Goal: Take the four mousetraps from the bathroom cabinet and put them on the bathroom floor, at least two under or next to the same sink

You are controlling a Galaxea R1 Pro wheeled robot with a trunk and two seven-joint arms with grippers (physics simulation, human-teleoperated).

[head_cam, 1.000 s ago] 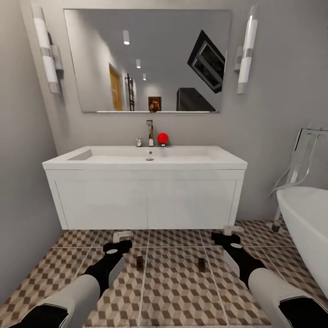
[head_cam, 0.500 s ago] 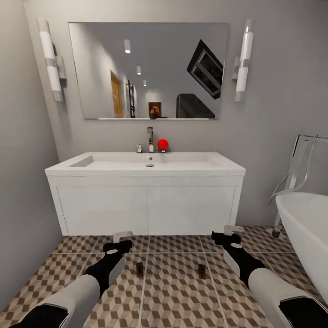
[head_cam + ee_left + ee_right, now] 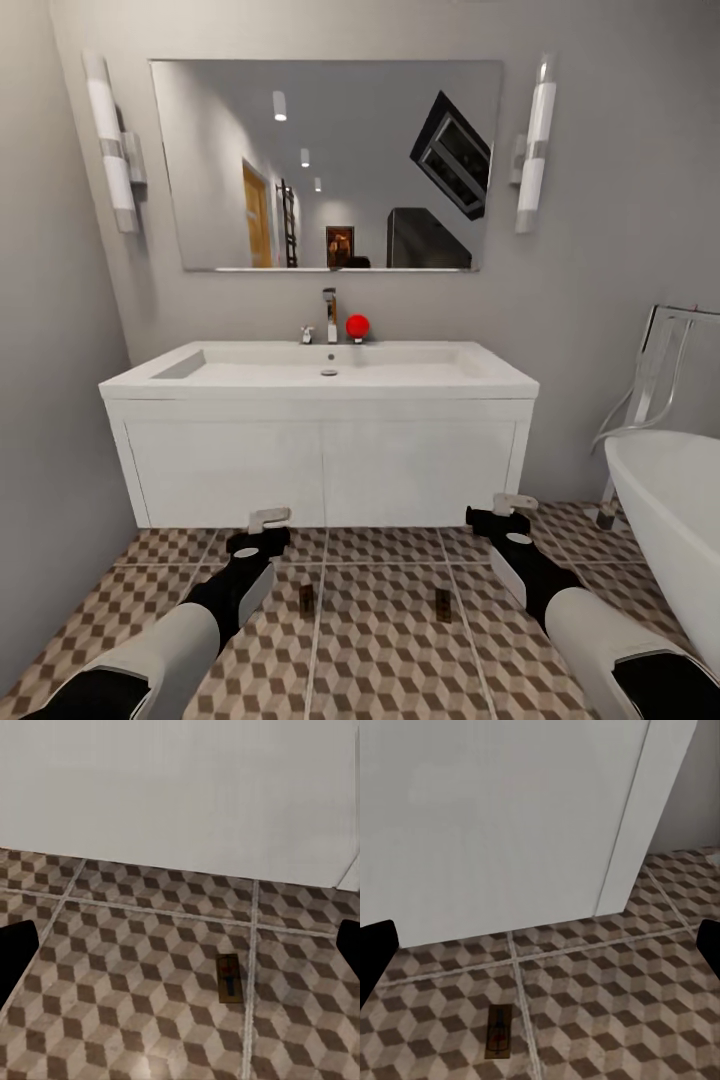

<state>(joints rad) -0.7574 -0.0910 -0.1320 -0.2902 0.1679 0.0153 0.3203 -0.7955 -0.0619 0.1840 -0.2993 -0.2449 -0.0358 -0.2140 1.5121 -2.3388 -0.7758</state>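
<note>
Two mousetraps lie flat on the bathroom floor (image 3: 390, 640) in front of you: the left mousetrap (image 3: 306, 598) and the right mousetrap (image 3: 442, 604), well apart from each other and both just in front of the white vanity (image 3: 320, 470) that carries the bathroom sink (image 3: 320, 368). From the head view you see one sink with one chrome tap (image 3: 329, 314), one red ball (image 3: 357, 326) beside the tap, one mirror (image 3: 325, 165) above, and two wall lights, the left light (image 3: 108, 140) and the right light (image 3: 534, 142). One rounded bathtub (image 3: 670, 520) stands at the right.

Your left gripper (image 3: 263, 531) hangs above the floor beside the left mousetrap; your right gripper (image 3: 505, 514) hangs near the vanity's right corner. The head view does not settle how the jaws stand.

The left wrist view adds this: its dark fingertips (image 3: 15, 952) sit wide apart at the picture's two edges, empty, with one mousetrap (image 3: 228, 978) on the tiles between them, next to a grout line. The right wrist view likewise shows spread, empty fingertips (image 3: 376, 945), one mousetrap (image 3: 499, 1030) on the tiles, and the vanity's side edge (image 3: 641, 817), which the left wrist view lacks.
</note>
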